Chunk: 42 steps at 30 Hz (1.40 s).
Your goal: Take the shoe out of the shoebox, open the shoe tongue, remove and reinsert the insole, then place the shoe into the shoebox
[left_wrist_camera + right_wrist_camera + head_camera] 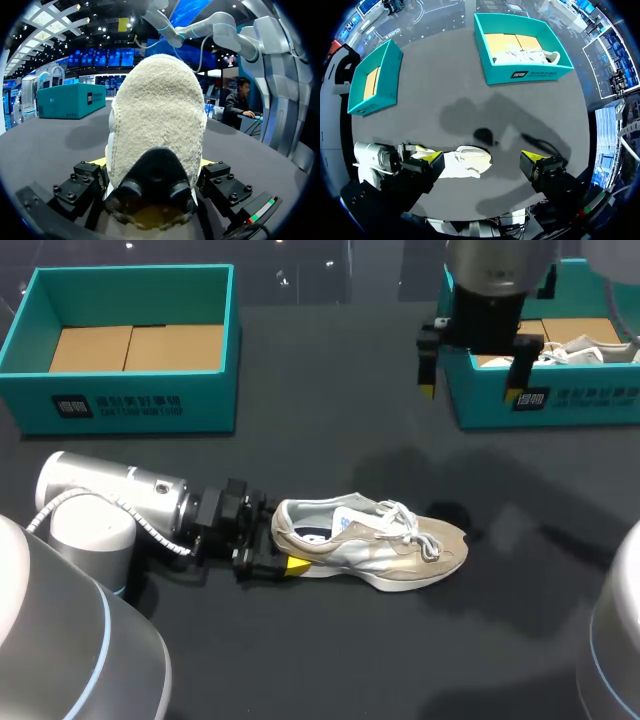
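— Head view first: where is the shoe (pixel 370 545)?
— On the tabletop (pixel 330 450), its heel clamped in the left gripper (pixel 283 537), its toe pointing away from it. Beyond the shoe the right gripper (pixel 470 390) hangs spread and holds nothing, in front of a shoebox (pixel 560 405).
— Left wrist view?
— The shoe's heel (pixel 157 150) sits pinched between the yellow fingertips (pixel 97 162).
— Right wrist view?
— The right gripper's fingers (pixel 535 157) stand wide apart high above the shoe (pixel 465 162). Past the shoe, that shoebox (pixel 520 75) holds a second shoe (pixel 527 56).
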Tool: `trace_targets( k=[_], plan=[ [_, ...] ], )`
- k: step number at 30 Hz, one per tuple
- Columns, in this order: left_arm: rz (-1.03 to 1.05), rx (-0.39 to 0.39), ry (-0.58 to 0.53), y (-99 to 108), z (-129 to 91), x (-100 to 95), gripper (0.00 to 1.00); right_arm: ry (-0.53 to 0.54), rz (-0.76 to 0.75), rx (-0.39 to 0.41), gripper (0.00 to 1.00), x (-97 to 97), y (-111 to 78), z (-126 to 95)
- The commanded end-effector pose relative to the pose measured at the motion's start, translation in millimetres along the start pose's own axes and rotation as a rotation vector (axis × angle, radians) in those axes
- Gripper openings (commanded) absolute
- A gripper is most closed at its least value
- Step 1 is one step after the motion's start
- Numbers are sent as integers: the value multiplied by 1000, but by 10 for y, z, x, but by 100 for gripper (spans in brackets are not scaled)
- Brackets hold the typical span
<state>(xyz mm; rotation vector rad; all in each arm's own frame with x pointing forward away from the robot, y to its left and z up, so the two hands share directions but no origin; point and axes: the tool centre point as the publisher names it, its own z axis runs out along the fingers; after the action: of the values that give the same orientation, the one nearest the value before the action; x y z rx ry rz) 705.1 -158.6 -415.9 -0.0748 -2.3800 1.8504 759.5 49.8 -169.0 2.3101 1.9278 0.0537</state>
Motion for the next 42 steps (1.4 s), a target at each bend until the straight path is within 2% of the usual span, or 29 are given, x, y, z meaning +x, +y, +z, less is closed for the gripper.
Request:
trace_targets(
  k=[1, 12, 21, 30, 42],
  plan=[
    [0, 0, -1, 15, 40, 16, 0, -97, 14, -8, 100, 359, -97, 46],
    [0, 0, -1, 15, 40, 16, 0, -158, 67, 1, 100, 905, -461, 168],
    [0, 0, -1, 15, 40, 16, 0, -183, 115, 9, 100, 1205, -733, 341],
    [0, 0, -1, 15, 40, 16, 0, -224, 138, -13, 100, 1349, -948, 564],
    [0, 0, -1, 15, 40, 16, 0, -296, 152, -27, 100, 1439, -1052, 880]
  ],
)
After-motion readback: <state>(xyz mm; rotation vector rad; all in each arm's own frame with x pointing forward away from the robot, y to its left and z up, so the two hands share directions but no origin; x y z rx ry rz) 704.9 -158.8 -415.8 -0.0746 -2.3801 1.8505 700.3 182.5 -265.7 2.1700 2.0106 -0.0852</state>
